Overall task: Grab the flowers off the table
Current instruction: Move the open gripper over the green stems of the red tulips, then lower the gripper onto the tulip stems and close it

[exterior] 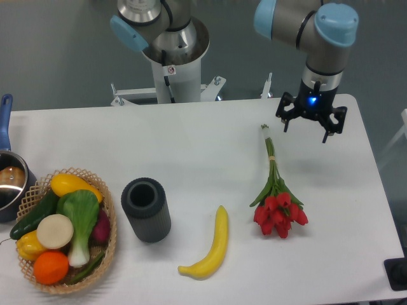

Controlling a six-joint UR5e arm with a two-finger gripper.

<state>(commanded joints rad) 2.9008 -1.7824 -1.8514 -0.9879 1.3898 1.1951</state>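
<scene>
Gripper (306, 129) is spread wide, nothing in it, hovering over the far right of the table (191, 146), just right of the tulip bunch's (275, 192) stem tip and apart from it. No contact yet.

Tulips lie flat on the table, stems pointing far, red heads near, slightly right of the stems. Banana (210, 244) is to the left of the heads, black cylinder cup (146, 210) further left, veg basket (63, 229) at the near left edge w/ a pot (7, 178) beside it.

Risks as I see them:
- Stems are thin and lie on the surface, so fingers may close above them or hit the tabletop if descent is too deep.
- Fingers look set roughly crosswise to the stems, but exact yaw is hard to read; if off, stems could slide out.
- Grasp near the stem tip = head-heavy bunch, prob droops or swings, could slip.
- Grasp on the heads would crush petals.
- Lateral offset needs closing first; banana is well clear, low collision risk.
</scene>
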